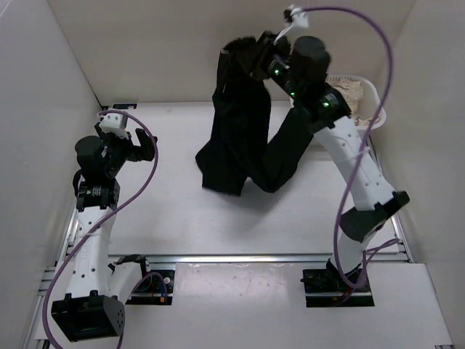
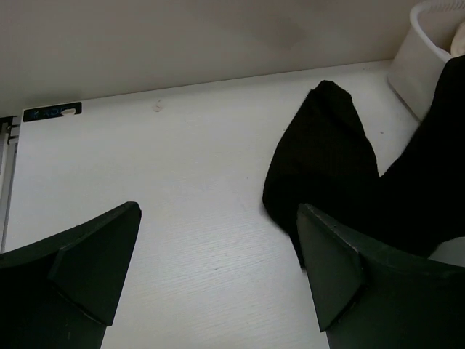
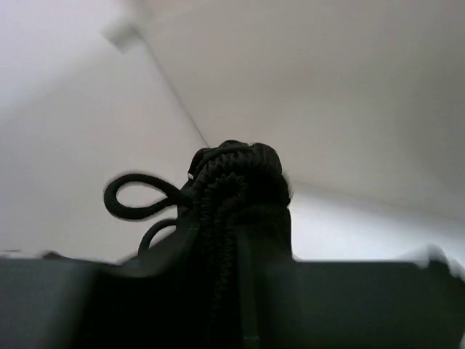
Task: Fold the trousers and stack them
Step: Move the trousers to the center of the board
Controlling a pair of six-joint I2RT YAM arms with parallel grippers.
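Observation:
The black trousers (image 1: pixel 240 138) hang from my right gripper (image 1: pixel 263 59), which is raised high at the back and shut on their bunched elastic waistband (image 3: pixel 236 182). A drawstring loop (image 3: pixel 138 198) sticks out beside the waistband. Both legs drape down, and their lower ends rest on the white table (image 1: pixel 182 218). A leg end (image 2: pixel 327 160) lies on the table in the left wrist view, ahead and to the right of my fingers. My left gripper (image 1: pixel 134 145) stands open at the left side, nothing between its jaws, apart from the trousers.
A white basket (image 1: pixel 367 98) holding beige cloth stands at the back right, behind the right arm; its wall (image 2: pixel 421 65) shows in the left wrist view. White walls close in the back and both sides. A purple cable loops over the right arm.

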